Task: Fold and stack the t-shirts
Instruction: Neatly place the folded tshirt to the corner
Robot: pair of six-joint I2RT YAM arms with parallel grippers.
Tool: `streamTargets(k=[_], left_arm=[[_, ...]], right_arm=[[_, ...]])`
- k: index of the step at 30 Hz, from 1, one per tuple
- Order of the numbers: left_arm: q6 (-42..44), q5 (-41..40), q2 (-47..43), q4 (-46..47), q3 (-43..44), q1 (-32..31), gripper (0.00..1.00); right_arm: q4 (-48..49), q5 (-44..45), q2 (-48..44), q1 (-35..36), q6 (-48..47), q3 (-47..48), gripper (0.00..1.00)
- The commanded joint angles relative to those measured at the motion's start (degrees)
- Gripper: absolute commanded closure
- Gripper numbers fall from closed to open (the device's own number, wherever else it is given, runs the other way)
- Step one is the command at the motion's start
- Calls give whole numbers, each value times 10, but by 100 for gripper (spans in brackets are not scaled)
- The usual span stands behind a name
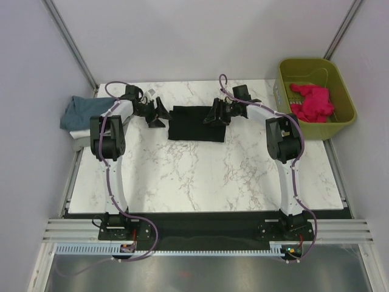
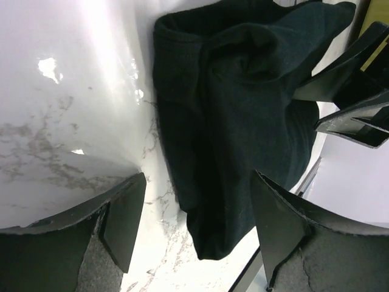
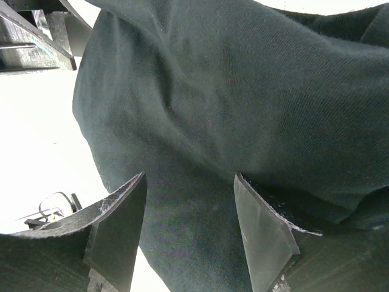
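A folded black t-shirt (image 1: 196, 124) lies at the back middle of the marble table (image 1: 200, 176). My left gripper (image 1: 160, 114) is open just off the shirt's left edge; in the left wrist view the black t-shirt (image 2: 237, 121) lies ahead between the spread fingers (image 2: 124, 219). My right gripper (image 1: 214, 115) is open over the shirt's right edge; in the right wrist view the black cloth (image 3: 243, 121) fills the space between the fingers (image 3: 264, 234). A teal-blue shirt (image 1: 82, 112) rests on lighter folded cloth (image 1: 82, 135) at the table's left edge.
An olive-green plastic basket (image 1: 316, 100) stands on the table's back right corner and holds a bright pink cloth (image 1: 311, 102). The right gripper's fingers (image 2: 358, 91) show at the right of the left wrist view. Walls close in on both sides.
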Motion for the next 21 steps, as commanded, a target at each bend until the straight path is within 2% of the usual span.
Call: streamTargets(k=[1, 6, 11, 12, 14, 16, 17, 18, 19, 21], left_arm=[[-11, -3, 24, -3, -14, -21, 23], [-32, 17, 33, 9, -31, -46, 23], [-37, 17, 45, 21, -10, -60, 25], [-37, 15, 45, 23, -9, -60, 32], [-35, 5, 38, 21, -9, -59, 37], [-31, -10, 28, 18, -11, -57, 56], [-27, -12, 14, 16, -13, -51, 69], [-23, -21, 7, 14, -12, -48, 91], [-19, -25, -1, 13, -9, -44, 97], [-9, -33, -25, 5, -1, -32, 98]], right_arm=[[9, 12, -17, -1, -2, -3, 32], [8, 11, -24, 0, -3, -10, 32], [8, 12, -35, 0, -8, -26, 32], [8, 12, -38, 0, -8, -27, 32], [8, 12, -41, 0, -9, -31, 32], [8, 14, -43, 0, -11, -32, 32], [8, 14, -44, 0, -14, -32, 32], [8, 15, -46, 0, -16, -32, 32], [8, 15, -49, 0, -19, -31, 32], [5, 20, -60, 0, -36, -22, 32]])
